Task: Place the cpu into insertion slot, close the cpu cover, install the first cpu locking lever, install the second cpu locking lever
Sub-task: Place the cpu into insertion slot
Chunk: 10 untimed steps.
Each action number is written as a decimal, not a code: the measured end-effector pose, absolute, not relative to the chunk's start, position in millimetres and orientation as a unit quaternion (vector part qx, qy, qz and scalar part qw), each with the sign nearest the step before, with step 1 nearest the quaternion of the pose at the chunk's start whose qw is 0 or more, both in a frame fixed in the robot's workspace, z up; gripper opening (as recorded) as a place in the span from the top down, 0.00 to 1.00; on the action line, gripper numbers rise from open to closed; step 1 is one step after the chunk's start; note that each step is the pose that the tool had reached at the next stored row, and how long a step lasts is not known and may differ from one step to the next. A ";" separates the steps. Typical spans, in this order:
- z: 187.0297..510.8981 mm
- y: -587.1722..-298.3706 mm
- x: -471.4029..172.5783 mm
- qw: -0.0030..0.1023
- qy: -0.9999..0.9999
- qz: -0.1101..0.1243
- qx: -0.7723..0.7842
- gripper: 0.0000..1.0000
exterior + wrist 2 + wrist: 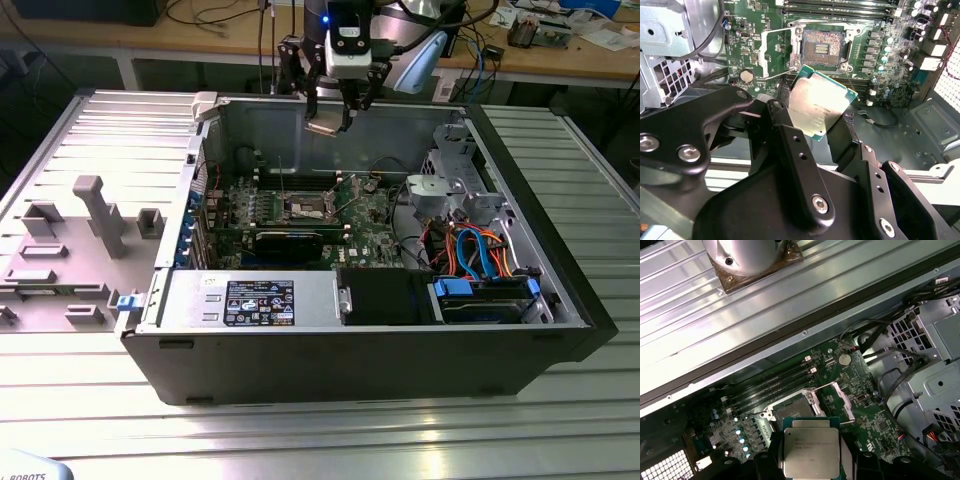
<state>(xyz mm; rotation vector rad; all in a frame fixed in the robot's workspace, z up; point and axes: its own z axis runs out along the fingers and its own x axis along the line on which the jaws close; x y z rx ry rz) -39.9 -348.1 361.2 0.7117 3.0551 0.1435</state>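
Note:
My gripper (328,112) hangs above the rear wall of the open computer case, shut on the cpu (325,126). In both wrist views the square silvery cpu (820,100) (811,447) sits clamped by its edges between the black fingers (777,115), tilted in the second wrist view. Below it on the green motherboard (370,215) lies the bare insertion slot (822,42) (790,407) (305,208). The cpu cover (775,52) (835,400) stands swung open beside the slot. The cpu is well above the slot, not touching it.
The case holds a power supply (250,300) at the front, a drive cage with blue and orange cables (480,270) on the exterior view's right, and memory slots (775,382) beside the slot. A grey fixture block (95,215) stands left of the case on the ribbed metal table (300,430).

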 end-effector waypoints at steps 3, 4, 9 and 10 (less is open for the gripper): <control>361.2 -348.1 -39.9 0.001 0.973 0.046 0.227 0.46; 361.2 -348.1 -39.9 0.001 0.973 0.046 0.227 0.46; 361.2 -348.1 -39.9 0.001 0.973 0.046 0.228 0.46; 361.2 -348.1 -39.9 0.001 0.972 0.046 0.230 0.46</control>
